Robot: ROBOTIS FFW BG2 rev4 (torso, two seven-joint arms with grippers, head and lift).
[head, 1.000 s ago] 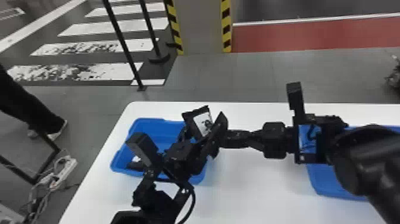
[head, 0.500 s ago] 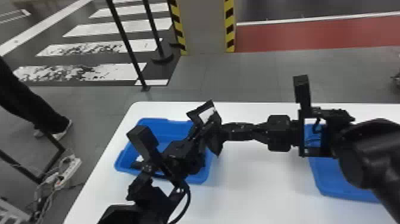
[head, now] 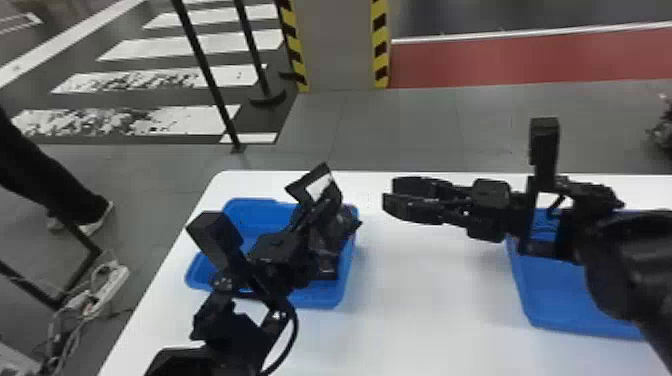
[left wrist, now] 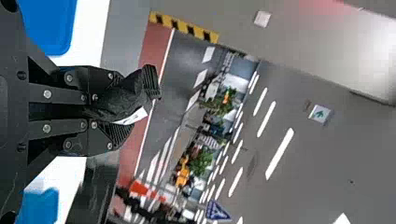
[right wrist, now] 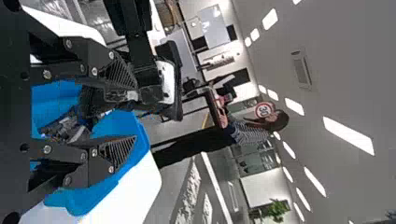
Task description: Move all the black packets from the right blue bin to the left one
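- Head view: my left claw [head: 327, 207], on the arm entering from the bottom edge, is above the left blue bin [head: 320, 300], clenched on a black packet [head: 300, 189] with a white label.
- Also in the head view, my right arm enters from the right edge and crosses over the right blue bin [head: 565, 295]. Its claw [head: 392, 194] is over the white counter [head: 430, 300] between the two bins, near the packet but apart from it.
- Left wrist view: I see the dark, crumpled packet pinched between the two ribbed fingertips, its white label showing beside the lower finger.
- Right wrist view: my right claw is released, its ribbed fingers [right wrist: 119, 149] spread well apart with nothing gripped. Beyond them is the left arm, with the left bin beneath.
- In that same view, dark, crumpled items [right wrist: 70, 129] lie inside the left bin; I cannot tell how many.
- Both bins stand on the counter. The right arm hides part of the right bin, and I cannot tell what it contains.
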